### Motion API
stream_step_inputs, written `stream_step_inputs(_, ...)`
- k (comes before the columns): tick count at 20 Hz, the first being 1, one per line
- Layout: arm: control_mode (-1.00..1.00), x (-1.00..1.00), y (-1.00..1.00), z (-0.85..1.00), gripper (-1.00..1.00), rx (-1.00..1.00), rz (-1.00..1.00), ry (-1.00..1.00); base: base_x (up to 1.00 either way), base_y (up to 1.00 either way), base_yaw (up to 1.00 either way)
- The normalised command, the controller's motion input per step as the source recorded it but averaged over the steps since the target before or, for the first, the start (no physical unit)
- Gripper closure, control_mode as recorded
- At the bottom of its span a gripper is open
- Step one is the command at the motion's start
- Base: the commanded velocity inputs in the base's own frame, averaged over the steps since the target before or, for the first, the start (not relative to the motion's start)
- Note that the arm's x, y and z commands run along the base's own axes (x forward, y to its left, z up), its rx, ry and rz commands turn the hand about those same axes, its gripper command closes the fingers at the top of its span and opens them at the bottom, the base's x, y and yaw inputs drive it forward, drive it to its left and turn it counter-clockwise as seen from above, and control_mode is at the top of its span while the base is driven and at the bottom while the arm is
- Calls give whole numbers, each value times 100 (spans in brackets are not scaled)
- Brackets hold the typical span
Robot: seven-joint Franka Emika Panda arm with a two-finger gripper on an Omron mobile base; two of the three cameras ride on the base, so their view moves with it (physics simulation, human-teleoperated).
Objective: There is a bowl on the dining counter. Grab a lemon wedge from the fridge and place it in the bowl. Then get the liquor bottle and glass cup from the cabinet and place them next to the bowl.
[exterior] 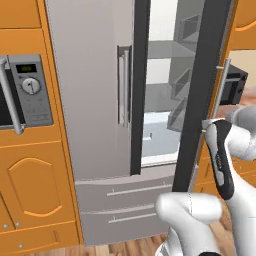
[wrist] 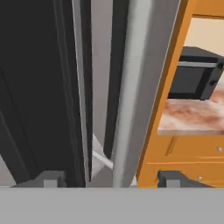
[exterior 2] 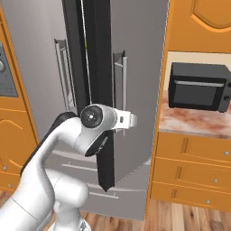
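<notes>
Pincer is standing open in my hand view: I am seeing its two dark tips wide apart at the bottom, with the handle of the fridge's right door running up between them as a pale vertical bar. Nothing is gripped; the tips are sitting clear of the bar on both sides. Left of the handle I am looking at the dark edge of the door, and right of it at an orange cabinet with a marbled counter and a black microwave on top.

From the right base camera I am watching the arm's wrist reaching up against the swung-out right door, right at that handle; the tips themselves are hidden there behind the wrist. The same black microwave is sitting on the counter further right.

From the left base camera I am seeing the fridge with its left door shut and its right door standing open, edge-on to me. The arm is rising beside that door. Inside, pale shelves and door bins are showing, but I cannot make out a lemon wedge anywhere on them. Two drawers are lying below the doors, and a second microwave is sitting built into the orange cabinets at far left.
</notes>
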Motion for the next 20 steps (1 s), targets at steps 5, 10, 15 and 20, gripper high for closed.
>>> stream_step_inputs(5,-100,-97,73,0,-100,-33,1,0,0,0,0)
stream_step_inputs(10,-100,-20,100,0,-100,-41,-1,0,0,0,0)
stream_step_inputs(15,-100,12,82,0,-100,-40,-4,8,0,0,0)
stream_step_inputs(20,-100,69,67,-8,-100,-42,2,15,0,0,0)
